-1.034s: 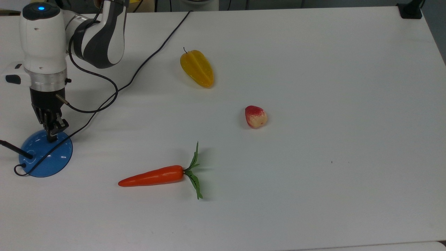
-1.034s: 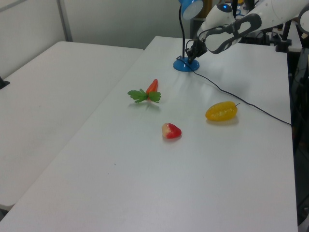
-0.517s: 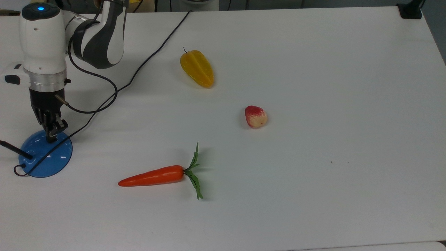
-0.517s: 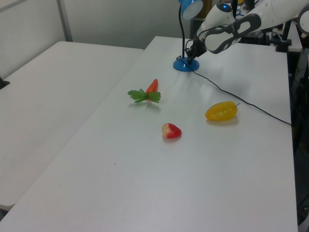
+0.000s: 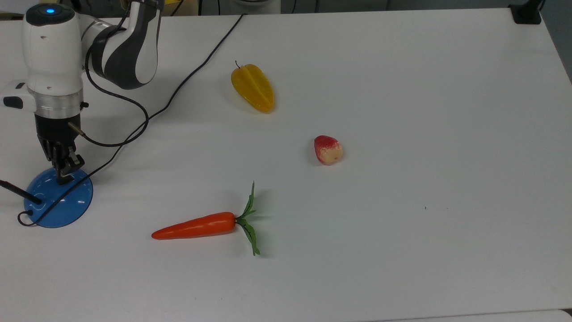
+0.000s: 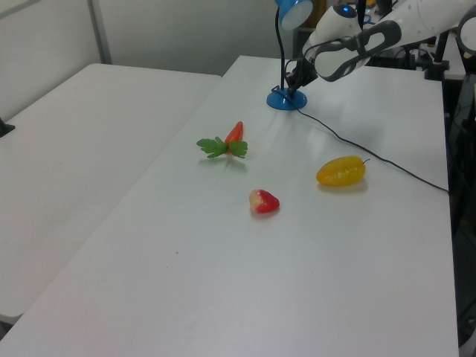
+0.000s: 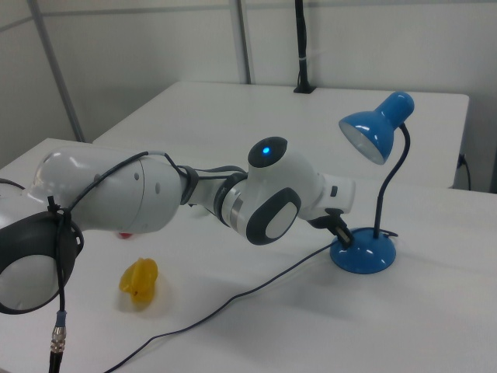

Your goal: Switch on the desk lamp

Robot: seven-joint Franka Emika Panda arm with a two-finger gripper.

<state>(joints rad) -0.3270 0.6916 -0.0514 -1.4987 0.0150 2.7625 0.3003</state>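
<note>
Your desk lamp stands at the right view's right, neck upright, shade facing left-down. The gripper, fingers clenched together, has stayed over the blue base.

Desk lamp stood at the top view's left table edge, gripper over its base, carrot to its right, star fruit beyond, peach farther right.

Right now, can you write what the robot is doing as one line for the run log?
task: turn on desk lamp | gripper: over blue base, near switch | lamp: looks unlit | nearby: carrot, untouched
</note>
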